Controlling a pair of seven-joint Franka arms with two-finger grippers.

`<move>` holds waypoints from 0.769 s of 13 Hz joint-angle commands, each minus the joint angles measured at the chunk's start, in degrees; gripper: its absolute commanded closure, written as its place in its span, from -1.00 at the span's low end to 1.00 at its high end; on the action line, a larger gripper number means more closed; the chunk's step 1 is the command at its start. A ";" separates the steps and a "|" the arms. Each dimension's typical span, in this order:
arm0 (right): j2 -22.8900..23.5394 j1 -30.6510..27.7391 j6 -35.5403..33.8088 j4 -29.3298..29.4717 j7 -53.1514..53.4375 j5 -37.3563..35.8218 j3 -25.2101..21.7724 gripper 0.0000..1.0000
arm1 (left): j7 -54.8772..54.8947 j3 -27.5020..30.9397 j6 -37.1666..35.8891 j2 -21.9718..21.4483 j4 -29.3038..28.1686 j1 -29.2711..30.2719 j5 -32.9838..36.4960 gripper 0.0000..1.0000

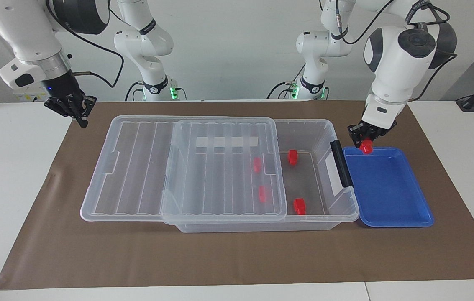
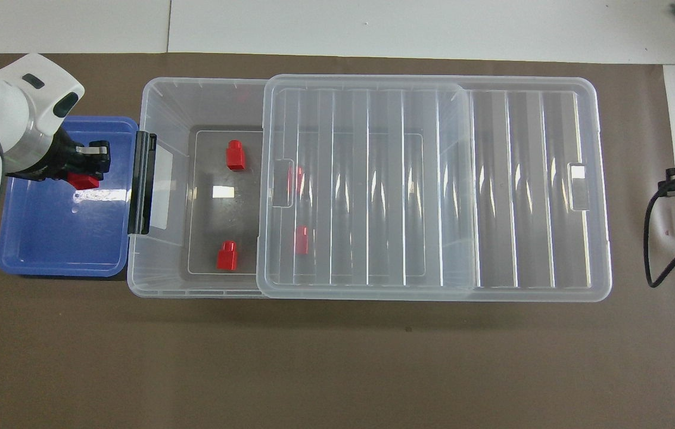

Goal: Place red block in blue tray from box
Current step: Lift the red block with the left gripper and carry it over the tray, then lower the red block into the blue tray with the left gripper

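One red block (image 1: 365, 146) pinched in left gripper (image 1: 364, 140) — over blue tray (image 1: 391, 196).

We list: the box (image 1: 262, 221) mid-table, its lid (image 1: 224, 167) slid partway toward the right arm's end; four blocks (image 1: 293, 157) inside, two under the lid; the tray (image 1: 387, 200) touching the box's latch end, toward the left arm's end.

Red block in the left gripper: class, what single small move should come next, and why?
Probably lower it and open. The left gripper holds the red block over the blue tray, above its middle, not yet resting inside. The right gripper moves beside the box.
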 commanded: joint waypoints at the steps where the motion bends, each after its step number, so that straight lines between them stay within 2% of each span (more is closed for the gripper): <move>1: 0.18 -2.91 7.05 -5.67 -6.92 1.18 0.27 1.00 | 11.39 -0.59 -0.91 -1.00 -0.54 5.52 -1.17 1.00; 3: 2.90 -4.49 10.66 -6.66 -9.39 2.14 0.27 1.00 | 17.57 -0.59 2.84 -1.87 -3.42 9.31 -2.21 1.00; 5: 5.01 -5.37 13.31 -6.66 -12.21 4.95 0.27 1.00 | 21.00 -0.59 11.53 -3.36 -10.87 12.91 -2.22 1.00; 10: 9.06 -6.17 15.68 -6.75 -18.28 9.36 0.36 1.00 | 22.16 -0.51 30.44 -2.49 -23.90 14.43 -2.22 1.00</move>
